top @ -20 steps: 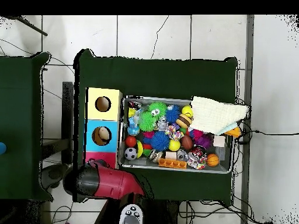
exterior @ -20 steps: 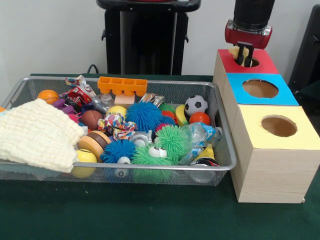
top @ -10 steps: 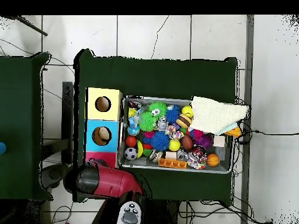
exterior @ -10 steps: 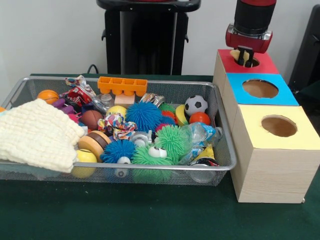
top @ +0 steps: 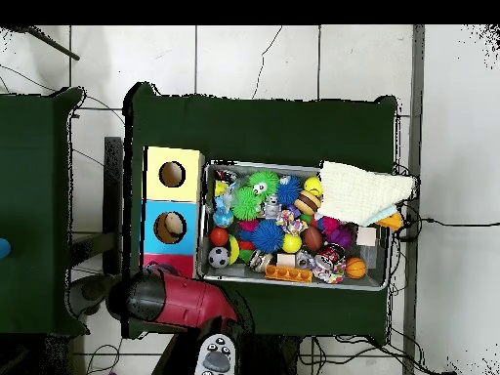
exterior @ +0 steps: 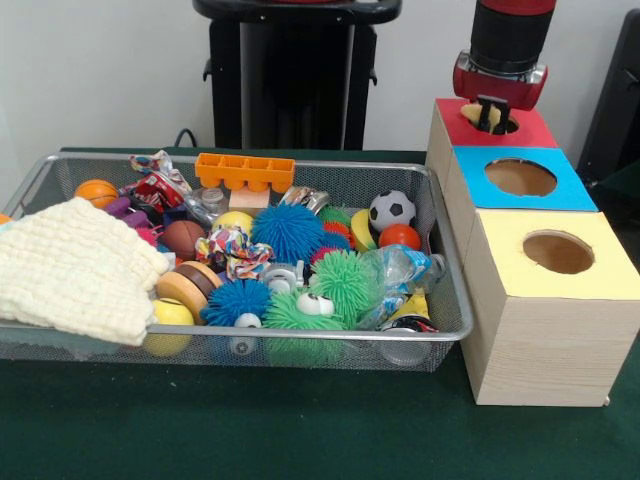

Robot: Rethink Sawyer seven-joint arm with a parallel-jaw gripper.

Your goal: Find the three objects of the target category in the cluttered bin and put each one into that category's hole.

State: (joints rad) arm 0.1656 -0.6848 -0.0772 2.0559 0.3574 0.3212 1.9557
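Pincer (exterior: pixel 489 113) sat directly over the red hole (exterior: pixel 497 123), at the far end of the box row (exterior: pixel 540 300) along the bin's (exterior: pixel 452 290) right edge in the front view. A pale yellow item (exterior: pixel 472 107) showed beside and between the fingers, right at the hole's rim; fingers looked close together around it, still clamped on it. So the step in hand read as the drop-off: one target-category item being delivered into the red hole, still held at the mouth. The blue hole (exterior: pixel 520 177) and yellow hole (exterior: pixel 558 252) were not involved. In the overhead view the arm (top: pixel 171 301) covered the red box, so no check from there. Bin was packed: spiky balls (exterior: pixel 288 232), a soccer ball (exterior: pixel 392 211), an orange tray (exterior: pixel 245 171) at the far edge, a cloth (exterior: pixel 75 268) draped over the left end. Judging from this, next move called for lowering the item further into the red hole and opening the fingers to release it, then swinging back over the bin to hunt for another matching item. The cloth hid part of the bin and might need shifting.
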